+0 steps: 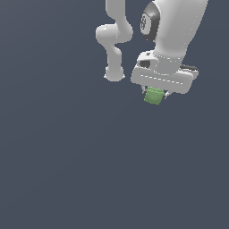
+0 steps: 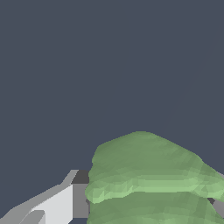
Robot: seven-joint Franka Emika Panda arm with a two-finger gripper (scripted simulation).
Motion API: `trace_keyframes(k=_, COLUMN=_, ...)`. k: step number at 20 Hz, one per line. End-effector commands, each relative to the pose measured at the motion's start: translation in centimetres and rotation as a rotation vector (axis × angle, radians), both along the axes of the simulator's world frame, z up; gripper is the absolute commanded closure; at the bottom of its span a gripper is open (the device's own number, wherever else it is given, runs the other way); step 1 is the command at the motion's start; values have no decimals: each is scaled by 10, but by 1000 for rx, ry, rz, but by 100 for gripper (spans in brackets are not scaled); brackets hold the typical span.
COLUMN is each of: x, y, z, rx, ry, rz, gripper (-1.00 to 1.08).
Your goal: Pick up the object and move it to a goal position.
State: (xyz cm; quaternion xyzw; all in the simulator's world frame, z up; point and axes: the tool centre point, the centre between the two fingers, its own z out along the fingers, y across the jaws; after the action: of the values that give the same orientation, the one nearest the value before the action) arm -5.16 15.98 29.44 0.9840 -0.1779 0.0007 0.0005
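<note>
The white gripper [image 1: 155, 95] is closed on the object [image 1: 154, 95], a small light-green block with ridged, wavy sides that is narrower than the gripper's body. In the exterior view the block sits directly under the wide white hand, with short finger tips showing on either side of it, pressed against its flanks. Only the lower part of the block pokes out below the hand.

In the wrist view the object [image 2: 148, 179] fills much of the frame, its stacked green ridges running across it. One finger [image 2: 59, 203], white with a dark grey inner pad, lies against the block's side; a sliver of the other finger [image 2: 218, 208] shows at the opposite edge.

Above the hand, the white Panda arm [image 1: 174, 31] rises out of the frame, with a dark joint cap near the wrist. Farther back, toward the exterior view's left, another bent section of the arm [image 1: 114, 40] is visible. Around everything lies a plain dark blue-grey ground [image 1: 67, 156], without visible markings.
</note>
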Motion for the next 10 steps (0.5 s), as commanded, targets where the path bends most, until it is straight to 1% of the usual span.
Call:
trace_keyframes(k=1, x=-11, y=11, z=19, rx=-1, ry=1, rz=-1, gripper=108)
trace_keyframes(k=6, x=-27, y=28, z=48, rx=-1, ry=1, rz=-1, gripper=108)
trace_keyframes(k=10, x=-33, y=36, z=62, rx=0, ry=1, rz=-1, gripper=108)
